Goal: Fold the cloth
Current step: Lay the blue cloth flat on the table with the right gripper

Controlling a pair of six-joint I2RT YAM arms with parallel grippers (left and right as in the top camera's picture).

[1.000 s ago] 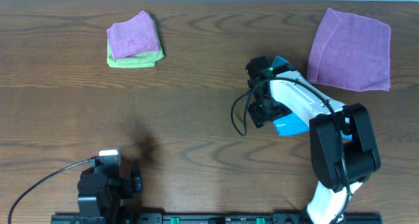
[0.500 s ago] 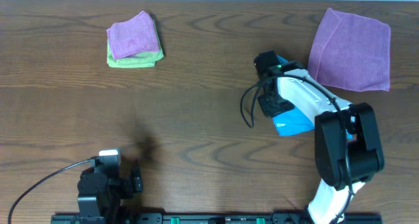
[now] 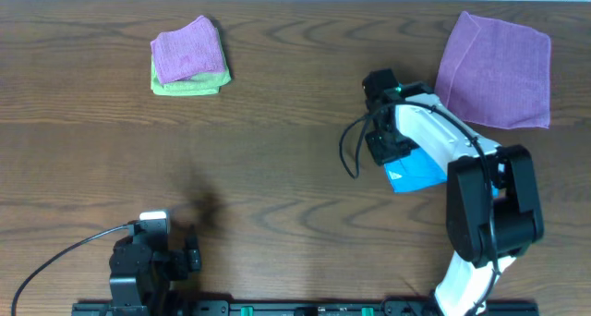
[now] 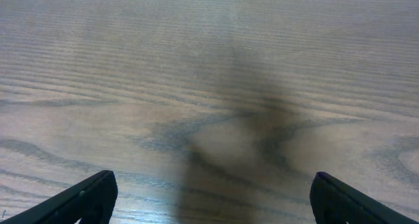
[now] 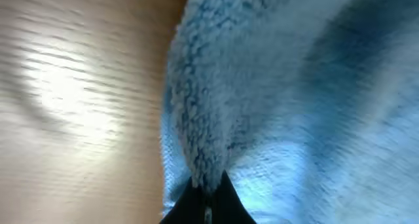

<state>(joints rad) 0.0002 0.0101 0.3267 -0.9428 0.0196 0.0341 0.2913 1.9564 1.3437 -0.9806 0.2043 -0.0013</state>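
The right gripper (image 5: 207, 196) pinches a raised ridge of the cloth (image 3: 413, 175) between its jaws, probably to draw one edge over into a fold. The cloth lies right of centre on the tabletop (image 3: 277, 159), beneath that arm. It is soft, fuzzy sky-blue microfibre, bunched at the pinch; the left gripper (image 4: 213, 201) idles, jaws spread, over brown woodgrain.

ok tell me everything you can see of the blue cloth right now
The cloth is bright sky-blue, fuzzy microfibre. From overhead most of it is hidden under the right arm; only a blue wedge shows on the wooden table, right of centre. In the right wrist view a bunched ridge of it is pinched in the right gripper, the rest falling in soft folds. The large purple cloth lies apart from it.
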